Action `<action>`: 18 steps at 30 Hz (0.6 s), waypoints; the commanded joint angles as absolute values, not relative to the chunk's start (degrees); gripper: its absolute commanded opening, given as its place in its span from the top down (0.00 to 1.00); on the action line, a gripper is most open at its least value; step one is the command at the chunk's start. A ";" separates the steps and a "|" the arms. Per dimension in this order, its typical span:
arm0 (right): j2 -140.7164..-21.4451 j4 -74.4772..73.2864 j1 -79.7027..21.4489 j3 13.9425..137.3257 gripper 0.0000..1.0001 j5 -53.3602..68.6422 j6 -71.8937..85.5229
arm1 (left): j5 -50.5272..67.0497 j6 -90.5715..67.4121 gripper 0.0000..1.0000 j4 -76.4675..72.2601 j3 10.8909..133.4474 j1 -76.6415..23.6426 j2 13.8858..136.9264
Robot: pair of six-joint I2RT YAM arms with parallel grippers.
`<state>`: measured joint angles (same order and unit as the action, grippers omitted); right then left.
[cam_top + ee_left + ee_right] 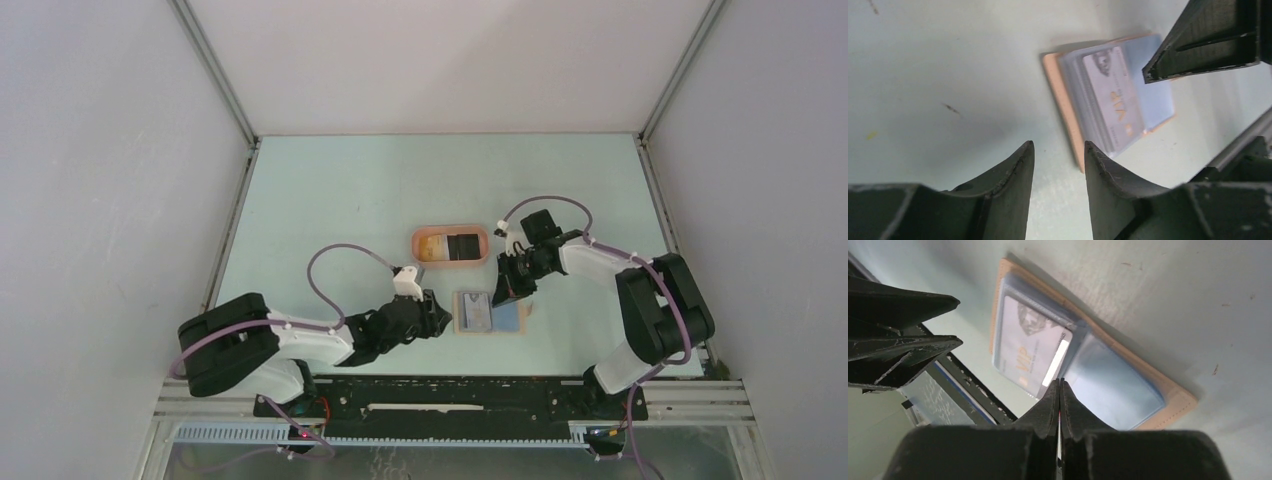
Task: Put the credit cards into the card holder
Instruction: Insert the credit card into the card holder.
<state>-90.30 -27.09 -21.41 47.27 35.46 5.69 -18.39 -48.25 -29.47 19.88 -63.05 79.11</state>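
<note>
My right claw (1059, 383) is pressed together, its tips over the open card holder (1175, 395) lying flat on the worktop (1173, 290). My left claw (1058, 147) is spread, near the holder's edge. One pale card (1030, 347) sits inside it. Black cards (462, 245) lie in the pink tray (452, 263).

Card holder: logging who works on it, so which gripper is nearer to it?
Right. The right gripper, shut, hangs over the middle of the open card holder; the left gripper, open, stands just beside it, not touching.

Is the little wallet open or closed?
Open. The card holder lies spread flat on the table, both inside halves facing up, with a VIP card showing in one.
</note>
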 commanded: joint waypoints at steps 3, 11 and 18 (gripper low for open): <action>-94.62 -27.20 -21.62 50.25 0.98 33.38 6.17 | -21.18 -50.51 0.54 -23.69 26.23 -62.67 82.18; -96.36 -27.49 -22.56 50.79 0.98 34.28 6.18 | -17.30 -49.38 0.54 -23.12 29.26 -62.67 86.36; -95.88 -27.72 -23.90 51.52 0.97 37.14 6.13 | -15.11 -48.44 0.54 -22.57 31.12 -62.62 88.53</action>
